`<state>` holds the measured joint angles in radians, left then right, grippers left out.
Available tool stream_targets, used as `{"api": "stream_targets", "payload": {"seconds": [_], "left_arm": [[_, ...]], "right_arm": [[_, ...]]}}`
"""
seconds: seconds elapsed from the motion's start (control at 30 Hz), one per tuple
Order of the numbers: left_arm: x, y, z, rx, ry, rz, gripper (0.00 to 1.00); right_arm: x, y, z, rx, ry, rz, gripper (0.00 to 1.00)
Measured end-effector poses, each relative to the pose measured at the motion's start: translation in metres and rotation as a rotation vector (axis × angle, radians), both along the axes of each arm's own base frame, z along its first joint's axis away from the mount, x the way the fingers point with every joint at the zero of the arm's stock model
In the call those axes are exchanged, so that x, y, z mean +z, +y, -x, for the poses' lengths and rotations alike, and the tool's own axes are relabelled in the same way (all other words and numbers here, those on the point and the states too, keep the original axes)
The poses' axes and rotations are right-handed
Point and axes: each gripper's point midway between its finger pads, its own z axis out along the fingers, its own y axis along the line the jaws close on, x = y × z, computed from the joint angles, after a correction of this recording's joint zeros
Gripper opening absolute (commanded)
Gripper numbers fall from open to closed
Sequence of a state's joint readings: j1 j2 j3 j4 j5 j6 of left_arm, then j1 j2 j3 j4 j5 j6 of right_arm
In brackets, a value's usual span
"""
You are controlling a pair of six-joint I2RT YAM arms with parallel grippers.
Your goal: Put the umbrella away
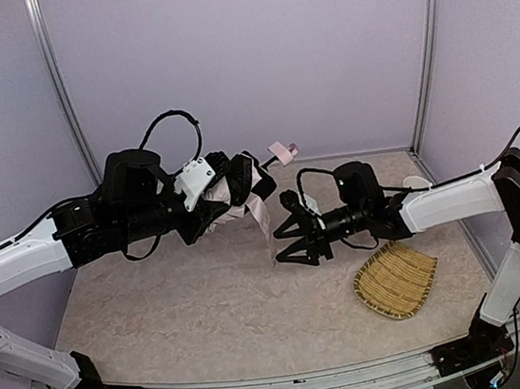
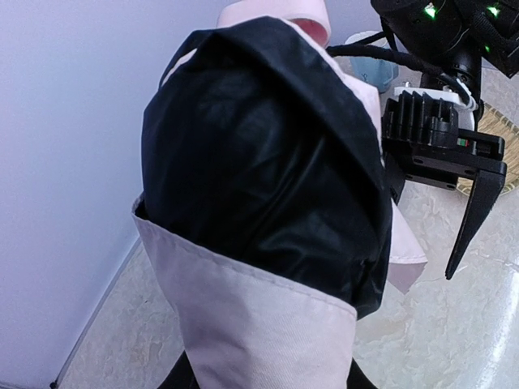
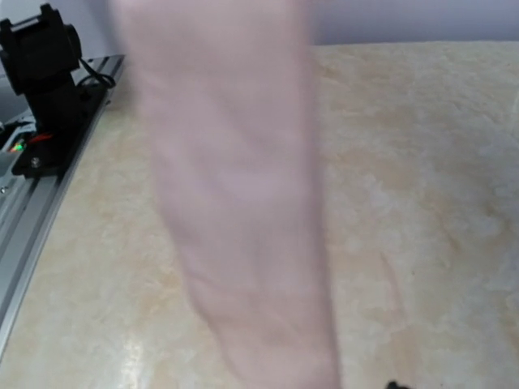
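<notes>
Above table | left end effector grasping umbrella | right end effector released, seemingly beside hem

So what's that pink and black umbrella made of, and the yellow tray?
The pale pink folding umbrella with black lining looks like thin, slightly shiny cloth, maybe nylon: it creases and has a stitched hem. The flat yellow woven tray looks like matt straw or bamboo, from its ribbed strands.

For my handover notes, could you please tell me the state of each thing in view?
umbrella: collapsed, held aloft, fabric hanging loose.
left gripper: shut on the umbrella.
right gripper: open, beside the hanging fabric.
woven straw tray: on the table, nothing inside.
</notes>
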<state>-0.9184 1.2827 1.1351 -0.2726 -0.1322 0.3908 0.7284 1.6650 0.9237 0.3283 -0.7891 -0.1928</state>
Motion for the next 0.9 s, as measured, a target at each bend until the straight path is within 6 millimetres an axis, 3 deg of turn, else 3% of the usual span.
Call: {"api": "stream_targets", "payload": {"seconds": [0.27,0.37,0.5,0.6,0.7,0.9], "left_arm": [[-0.001,0.002,0.004,-0.021,-0.006,-0.025,0.00],[0.001,0.002,0.009,-0.042,-0.005,-0.022,0.00],[0.004,-0.001,0.015,-0.079,0.001,-0.008,0.00],[0.006,-0.002,0.017,-0.098,0.008,0.004,0.00],[0.006,-0.002,0.017,-0.110,0.021,0.017,0.00],[0.010,0.005,0.011,-0.093,0.041,0.049,0.00]], "right_arm": [[-0.005,-0.001,-0.004,-0.008,-0.003,0.008,0.65],[-0.005,-0.001,-0.004,-0.004,-0.005,0.005,0.60],[-0.009,0.000,-0.002,0.025,0.004,-0.003,0.23],[-0.013,0.002,0.004,0.059,0.035,-0.010,0.07],[-0.014,0.003,0.010,0.100,0.057,-0.023,0.00],[-0.010,0.005,0.024,0.170,0.084,-0.047,0.00]]}}
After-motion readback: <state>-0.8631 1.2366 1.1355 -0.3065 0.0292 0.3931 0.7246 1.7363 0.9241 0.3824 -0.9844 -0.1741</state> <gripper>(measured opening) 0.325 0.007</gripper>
